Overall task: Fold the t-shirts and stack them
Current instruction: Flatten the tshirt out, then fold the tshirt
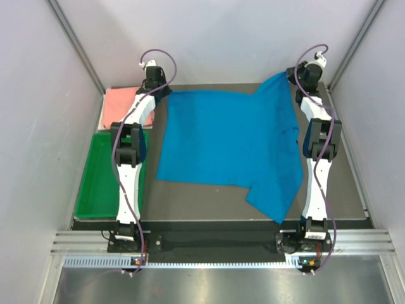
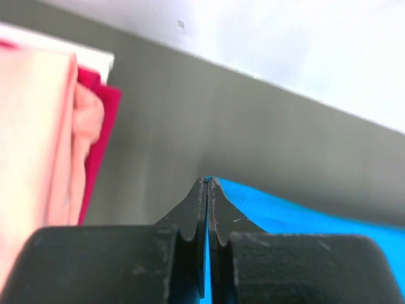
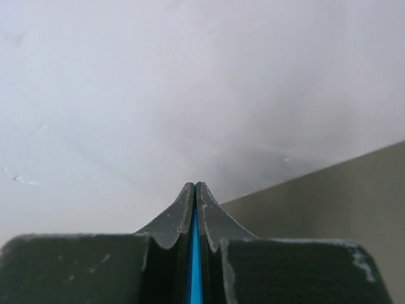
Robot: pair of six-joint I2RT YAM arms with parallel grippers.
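Two closed grippers pinch the far edge of the blue t-shirt [image 1: 228, 139]: the left gripper [image 2: 207, 182] on one corner and the right gripper [image 3: 195, 185] on the other. The shirt lies spread on the table [image 1: 190, 199]. The pink t-shirt [image 1: 119, 104] lies folded at far left, behind the green tray [image 1: 95, 183]. The left arm [image 1: 130, 158] reaches across both.

So the blue t-shirt [image 1: 228, 142] is bright plain blue, no print. The pink t-shirt [image 1: 120, 104] is salmon, plain too, w/ a darker magenta bit at its edge in the left wrist view. The tray [image 1: 95, 190] is solid green, the surface [image 1: 196, 202] dark grey. The left arm [image 1: 130, 174] + right arm [image 1: 316, 177] are white w/ black joints, and the cables [image 1: 158, 56] are purple-ish. The left gripper [image 2: 207, 182] & right gripper [image 3: 194, 185] are both black. The walls [image 1: 209, 38] are pale grey-white.
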